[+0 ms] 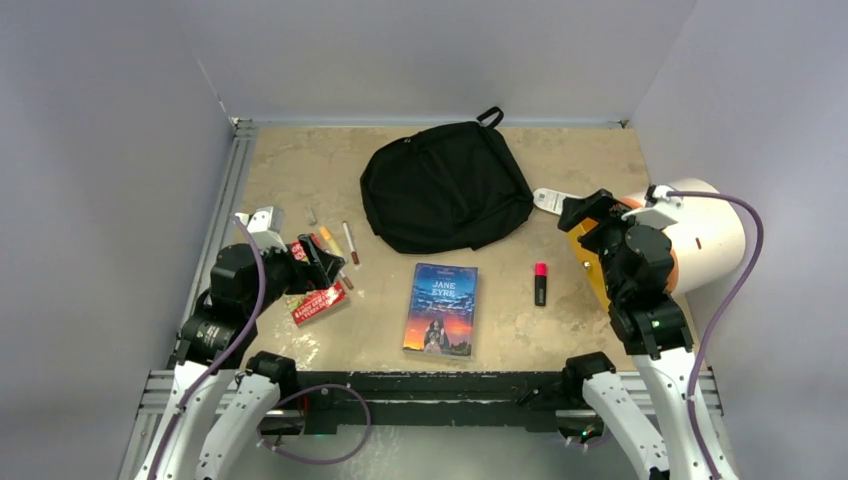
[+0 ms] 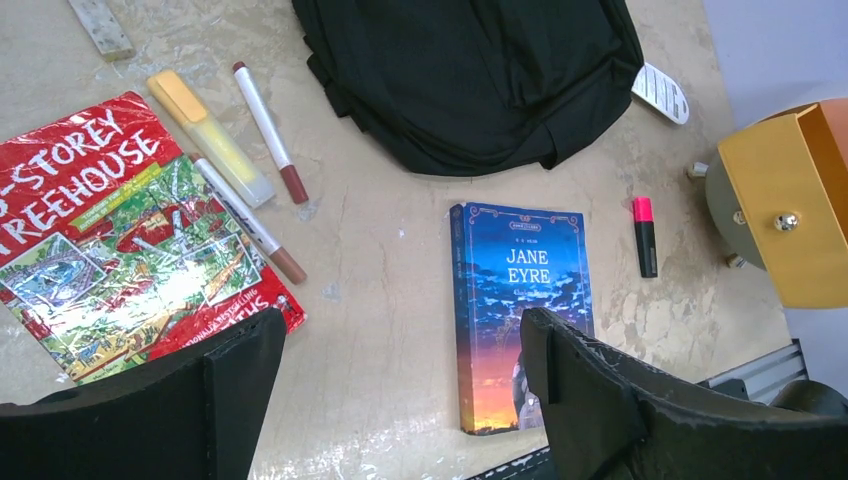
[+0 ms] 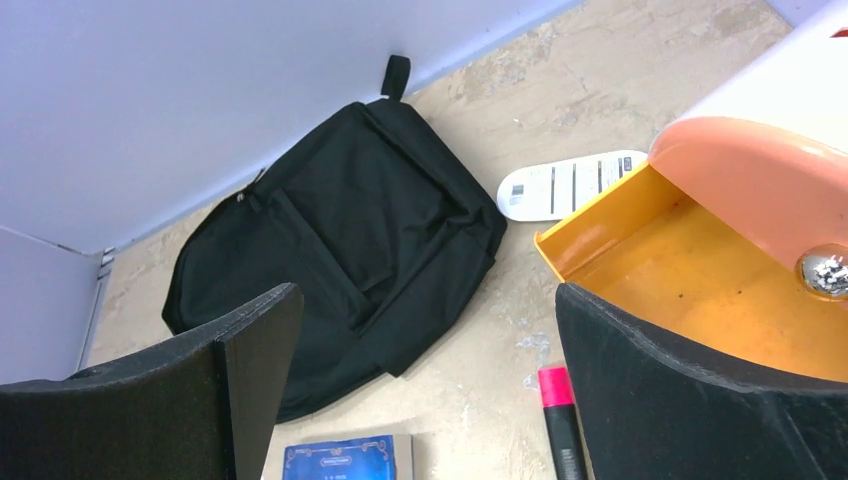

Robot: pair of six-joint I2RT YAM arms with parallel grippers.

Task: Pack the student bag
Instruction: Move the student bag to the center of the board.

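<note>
- Top external view: the student bag (image 1: pixel 445 185) lies flat by the far edge of the worktop (image 1: pixel 300 165), about midway along it, top loop toward the back wall. I see no mouth gaping, so I judge it must be opened before anything goes in.
- My left gripper (image 2: pixel 400 350) hangs over the left edge, jaws spread wide with nothing between them. My right gripper (image 3: pixel 430 310) is likewise released and empty by the right edge, facing the bag.
- Loose items lie between the bag and the near edge, some at the left touching one another; I judge that each must still be picked singly.
- A blue paperback (image 1: pixel 441 308) lies face up at the middle of the near edge; its cover reads "JANE EYRE".
- A red book (image 2: pixel 120 230) at the left edge, under glossy wrap, shows "-STOREY TREEHOUSE"; the title's start is cut off and the smaller print is unreadable.
- Just beside it lie a yellow highlighter (image 2: pixel 210 138) and brown-tipped markers (image 2: pixel 268 132).
- A pink-capped highlighter (image 1: pixel 540 284) lies right of the paperback.
- A white barcode tag (image 3: pixel 570 185) sits at the bag's right side; its print is too small to read.
- A cream-and-orange cylinder (image 1: pixel 705 235) at the right edge has a yellow drawer (image 3: pixel 680 270) pulled open.
</note>
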